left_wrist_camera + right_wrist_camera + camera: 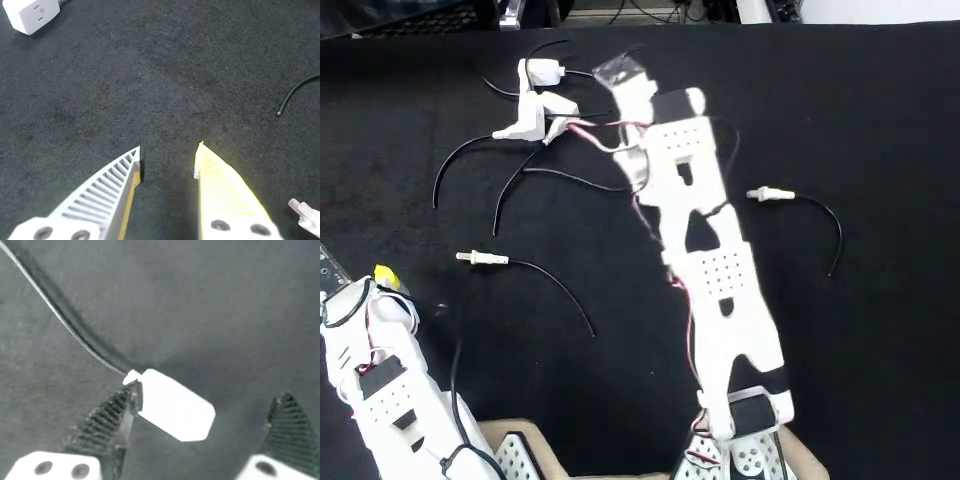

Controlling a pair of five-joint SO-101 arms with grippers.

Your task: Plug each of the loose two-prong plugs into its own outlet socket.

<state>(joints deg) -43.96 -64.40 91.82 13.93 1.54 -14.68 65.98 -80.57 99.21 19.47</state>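
Right gripper [207, 396] and left gripper [169, 147], jaws apart; the right straddles a corded white block [172, 407] off-centre, so closing may skid it aside.

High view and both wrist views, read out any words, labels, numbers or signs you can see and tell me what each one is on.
No readable text anywhere.
outlet socket: two slots, no print visible.
white cabled block in the right wrist view: blank face.
loose plug and second loose plug in the high view: too small to show any marking.
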